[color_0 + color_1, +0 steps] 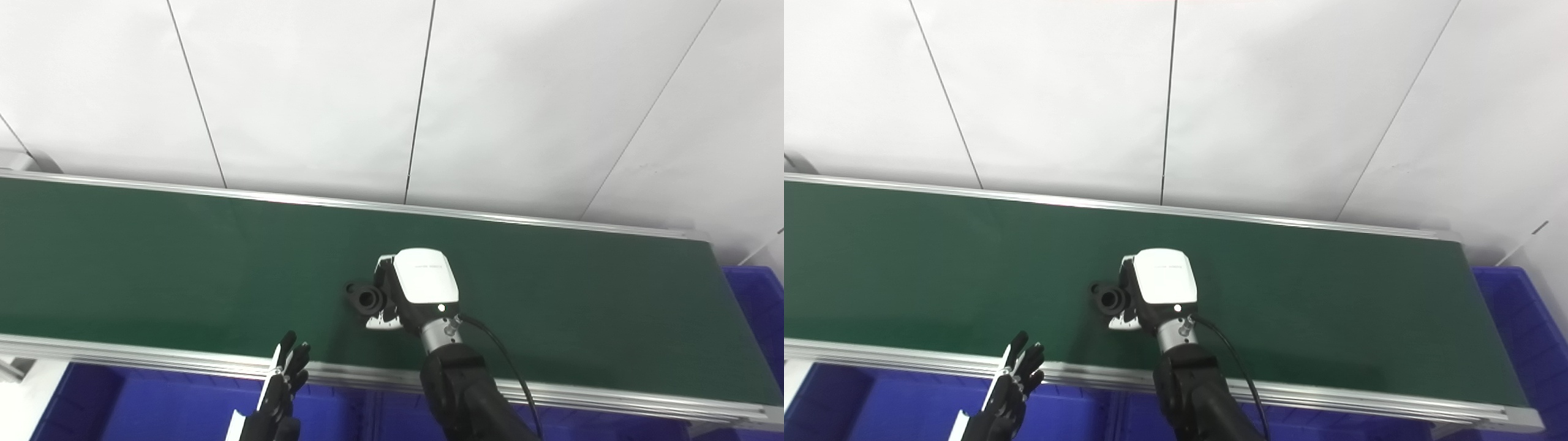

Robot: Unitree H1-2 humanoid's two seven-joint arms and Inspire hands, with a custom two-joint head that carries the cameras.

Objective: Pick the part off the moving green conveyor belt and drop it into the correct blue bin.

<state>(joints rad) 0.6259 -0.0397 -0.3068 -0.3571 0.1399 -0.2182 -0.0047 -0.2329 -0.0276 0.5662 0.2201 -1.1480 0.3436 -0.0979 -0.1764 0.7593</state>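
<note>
A white panelled wall (pixel 306 92) fills the upper frame, split by thin dark seams (pixel 420 98) and lit evenly, softly shadowed toward the right.

part (pixel 365 297) on belt (pixel 153 257) mid | right hand (pixel 411 288) touching its right | bins (pixel 171 404) before belt

Black arms, one white-backed robot hand, one black robot hand with white trim

The right robot hand (pixel 404 294) is capped by a glossy white rounded shell printed with faint grey lettering, too small to be read; a small lit dot is seen at the shell's lower edge; pale finger segments are visible beneath it; a silver metal wrist collar is joined to a matte black forearm, and a thin black cable is looped from the wrist; the left robot hand (pixel 278 392) is seen in black with slim white trim.
</note>
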